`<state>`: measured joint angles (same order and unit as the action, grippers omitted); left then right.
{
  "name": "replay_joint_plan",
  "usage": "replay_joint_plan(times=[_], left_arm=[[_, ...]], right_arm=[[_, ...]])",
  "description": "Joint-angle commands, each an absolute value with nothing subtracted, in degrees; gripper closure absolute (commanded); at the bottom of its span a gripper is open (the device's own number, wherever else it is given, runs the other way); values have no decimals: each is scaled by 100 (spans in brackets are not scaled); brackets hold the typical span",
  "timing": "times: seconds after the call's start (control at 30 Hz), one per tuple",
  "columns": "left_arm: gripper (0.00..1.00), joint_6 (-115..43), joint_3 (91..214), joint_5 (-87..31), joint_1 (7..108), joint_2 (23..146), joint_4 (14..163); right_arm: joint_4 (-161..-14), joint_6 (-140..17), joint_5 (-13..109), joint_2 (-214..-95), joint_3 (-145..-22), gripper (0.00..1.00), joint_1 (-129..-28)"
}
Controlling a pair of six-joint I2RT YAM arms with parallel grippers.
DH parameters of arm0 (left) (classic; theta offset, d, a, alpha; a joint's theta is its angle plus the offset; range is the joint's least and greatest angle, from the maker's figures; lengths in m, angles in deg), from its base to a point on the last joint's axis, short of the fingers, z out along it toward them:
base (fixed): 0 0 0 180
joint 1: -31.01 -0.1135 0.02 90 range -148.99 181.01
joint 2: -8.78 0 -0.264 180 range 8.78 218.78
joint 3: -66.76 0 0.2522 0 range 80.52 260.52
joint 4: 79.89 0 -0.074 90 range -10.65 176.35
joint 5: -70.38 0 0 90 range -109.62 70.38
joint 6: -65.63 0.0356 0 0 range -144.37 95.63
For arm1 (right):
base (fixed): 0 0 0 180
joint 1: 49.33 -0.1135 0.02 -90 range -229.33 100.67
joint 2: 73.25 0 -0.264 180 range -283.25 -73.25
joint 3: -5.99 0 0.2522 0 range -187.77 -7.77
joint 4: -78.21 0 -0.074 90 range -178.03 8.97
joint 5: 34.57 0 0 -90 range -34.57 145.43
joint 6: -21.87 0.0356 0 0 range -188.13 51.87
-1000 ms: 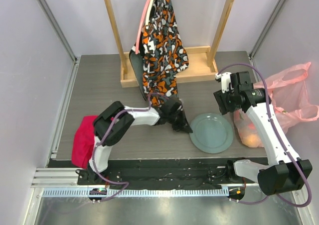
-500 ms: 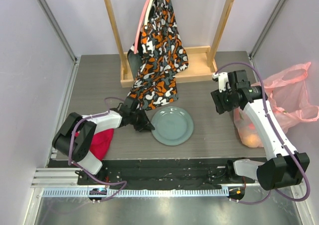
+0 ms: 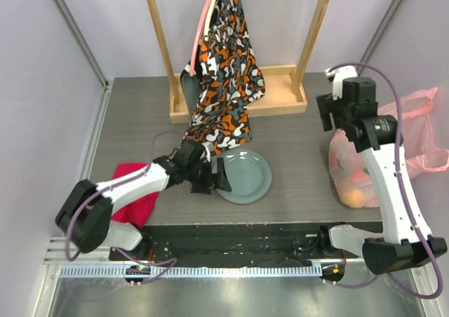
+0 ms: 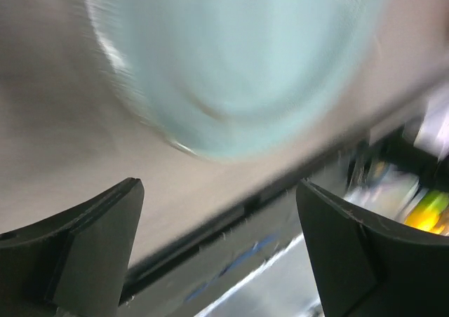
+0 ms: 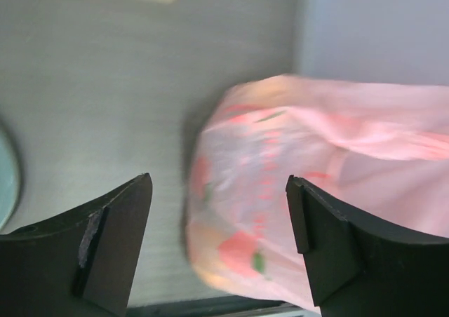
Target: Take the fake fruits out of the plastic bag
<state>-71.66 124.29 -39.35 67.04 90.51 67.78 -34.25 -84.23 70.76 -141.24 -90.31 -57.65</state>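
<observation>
The pink plastic bag point(image 3: 403, 138) slumps at the table's right edge, handle loops spread to the right. Orange and red fake fruits point(image 3: 356, 193) show dimly through its near end; in the right wrist view they are blurred blobs point(image 5: 242, 250) inside the bag point(image 5: 330, 156). My right gripper point(image 3: 331, 117) hangs above the bag's back-left corner, open, nothing between its fingers point(image 5: 112, 240). My left gripper point(image 3: 217, 179) is open at the left rim of the grey-green plate point(image 3: 245, 177), holding nothing. The plate point(image 4: 231, 57) fills the upper middle of the left wrist view, blurred.
A red cloth point(image 3: 133, 191) lies at the front left beside my left arm. An orange-black-white garment point(image 3: 224, 78) hangs from a wooden rack point(image 3: 280, 96) at the back, its hem reaching down near the plate. The table's front edge point(image 4: 210, 226) runs just under my left gripper.
My left gripper dragged the plate leftward to the table's middle, then opened and let go of it. My right gripper rose toward the back right and opened wider.
</observation>
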Motion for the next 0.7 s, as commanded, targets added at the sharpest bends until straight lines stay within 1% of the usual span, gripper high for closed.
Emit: replay_joint_plan(times=[0.0,0.07,0.13,0.17,0.2,0.37,0.43,0.53,0.63,0.67], left_arm=[[5,-6051,12683,-3992,7757,8122,6648],[6,-5517,12937,-4036,8031,8102,6649],[7,-5199,13622,-4142,8032,8312,6544],[8,-4910,13929,-4220,8032,8401,6526],[8,-4794,14454,-4378,8032,8480,6561],[8,-4442,15758,-4599,8023,8858,6702],[8,-3968,16162,-4625,8023,8850,6500],[8,-3571,16174,-4529,7988,8710,6332],[8,-3754,15919,-4581,7770,8437,6481],[8,-3869,15787,-4712,7672,8384,6534]], right_arm=[[-3890,-8465,9267,-13891,-9627,15,-5672],[-3898,-8622,9611,-13873,-9645,13,-5540],[-3898,-8825,9691,-13882,-9715,13,-5400],[-3881,-9165,9709,-13917,-9733,13,-5233],[-3820,-9342,9657,-14039,-9802,13,-5153],[-3670,-10764,9683,-14575,-9733,18,-4495],[-3740,-10987,9613,-14882,-9706,21,-4029],[-4336,-11724,9604,-15076,-9409,23,-3747],[-5319,-12533,9656,-15139,-8759,26,-3624],[-5940,-12709,9656,-15156,-8575,27,-3606]])
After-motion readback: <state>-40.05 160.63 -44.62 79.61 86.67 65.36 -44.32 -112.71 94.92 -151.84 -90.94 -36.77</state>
